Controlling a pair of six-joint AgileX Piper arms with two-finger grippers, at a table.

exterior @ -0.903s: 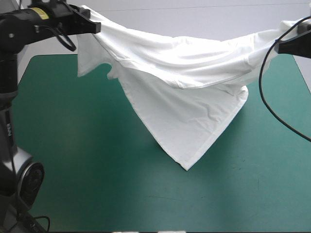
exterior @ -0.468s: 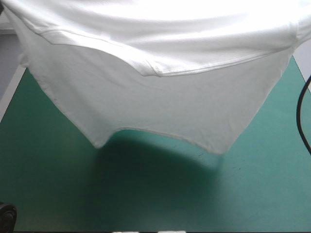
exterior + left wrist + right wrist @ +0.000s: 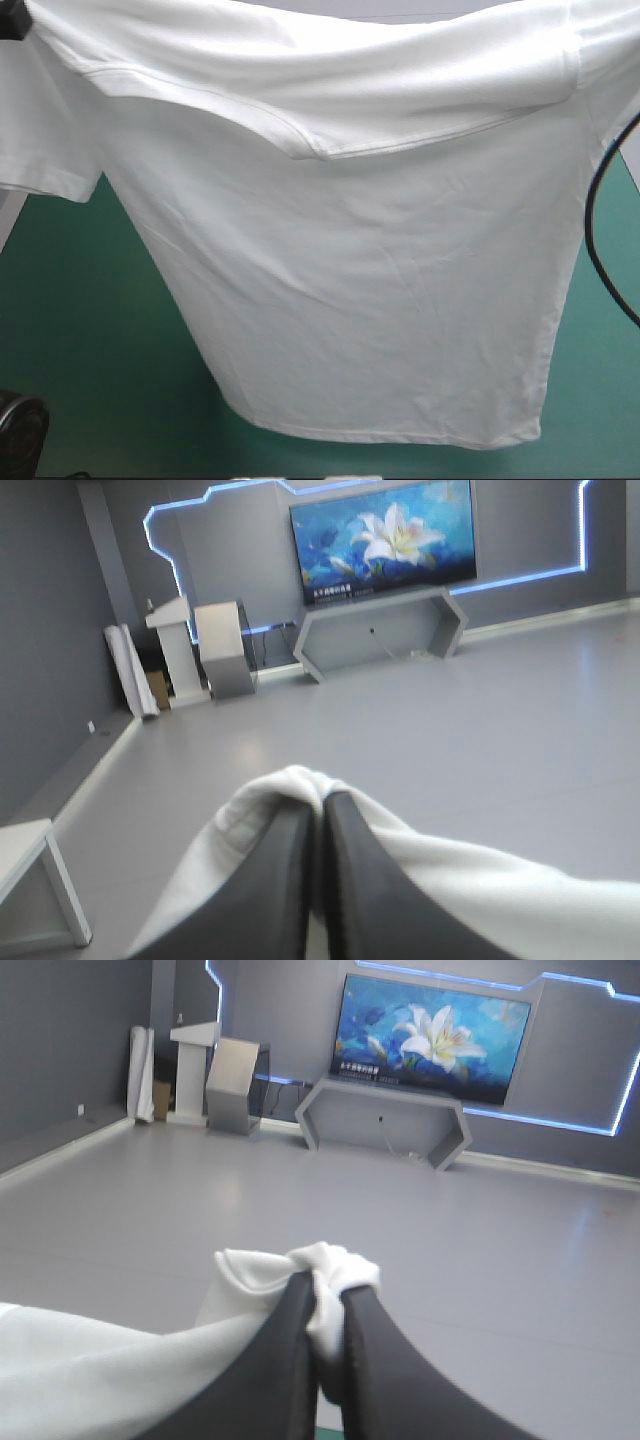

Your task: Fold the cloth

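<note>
The white T-shirt (image 3: 360, 270) hangs spread wide in the air over the teal-green table (image 3: 80, 330), filling most of the high view. Its hem hangs near the table's front edge, a sleeve droops at the left. Both arms are raised out of the high view. In the left wrist view my left gripper (image 3: 318, 805) is shut on a bunch of the T-shirt (image 3: 450, 880), white cloth draping to both sides of the black fingers. In the right wrist view my right gripper (image 3: 328, 1290) is shut on another bunch of the T-shirt (image 3: 325, 1258), the cloth trailing away to one side.
Bare teal-green cover shows at the left (image 3: 60, 300) and right (image 3: 610, 360) of the hanging shirt. A dark part of the left arm's base (image 3: 20, 435) sits at the table's near left corner.
The shirt was lifted and pulled wide between the grippers. It has swung toward the camera and now hangs higher and flatter, its hem nearer the front edge.
</note>
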